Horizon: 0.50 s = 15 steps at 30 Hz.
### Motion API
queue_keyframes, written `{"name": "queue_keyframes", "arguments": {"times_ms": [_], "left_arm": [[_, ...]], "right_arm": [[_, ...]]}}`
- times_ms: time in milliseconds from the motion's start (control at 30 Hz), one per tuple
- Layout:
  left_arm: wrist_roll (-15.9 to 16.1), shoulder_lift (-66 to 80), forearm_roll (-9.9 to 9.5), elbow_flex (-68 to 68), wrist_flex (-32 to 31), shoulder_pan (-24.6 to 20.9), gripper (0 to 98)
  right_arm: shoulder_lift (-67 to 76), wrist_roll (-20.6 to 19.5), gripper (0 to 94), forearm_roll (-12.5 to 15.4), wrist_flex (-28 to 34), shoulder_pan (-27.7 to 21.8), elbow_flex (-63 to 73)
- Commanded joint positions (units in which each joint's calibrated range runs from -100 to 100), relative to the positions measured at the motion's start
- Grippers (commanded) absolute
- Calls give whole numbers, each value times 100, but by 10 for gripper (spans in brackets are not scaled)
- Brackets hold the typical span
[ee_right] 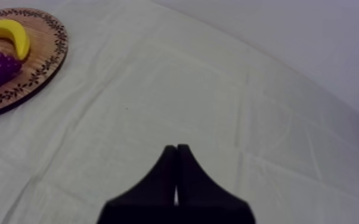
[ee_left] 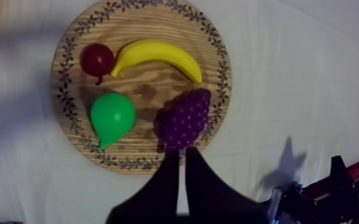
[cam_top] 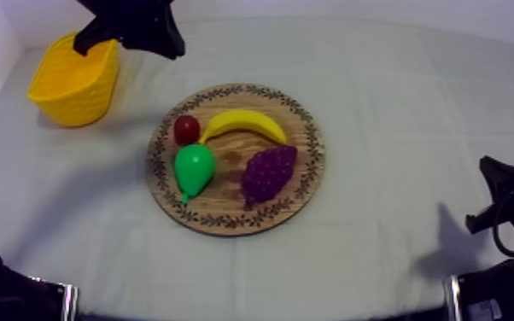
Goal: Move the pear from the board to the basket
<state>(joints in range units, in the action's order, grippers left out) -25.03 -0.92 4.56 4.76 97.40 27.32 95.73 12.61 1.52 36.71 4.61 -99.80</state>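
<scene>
**Now, the pear is untouched on the board**

The basket (cam_top: 77,81) stands just left of the left gripper (ee_left: 179,155), which hangs by the board's (cam_top: 312,128) left side, fingers pressed together with nothing between them. The pear (ee_left: 113,116) lies below it. The grapes (ee_left: 185,119) are farther to the right, so a straight descent would likely clear them. Unopened fingers could shove the smooth pear aside. The right gripper (ee_right: 176,149), likewise closed and empty, sits well off to the right.
</scene>
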Motion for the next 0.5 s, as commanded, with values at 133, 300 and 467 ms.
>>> {"name": "queue_keyframes", "arguments": {"times_ms": [133,300,467], "left_arm": [[18,-47,55,-53,158,6,313],[0,-90,54,27,223,29,527],[6,-125,53,96,141,35,638]], "right_arm": [[3,1,2,2,-1,-1,2],[3,1,2,2,-1,-1,2],[3,1,2,2,-1,-1,2]]}}
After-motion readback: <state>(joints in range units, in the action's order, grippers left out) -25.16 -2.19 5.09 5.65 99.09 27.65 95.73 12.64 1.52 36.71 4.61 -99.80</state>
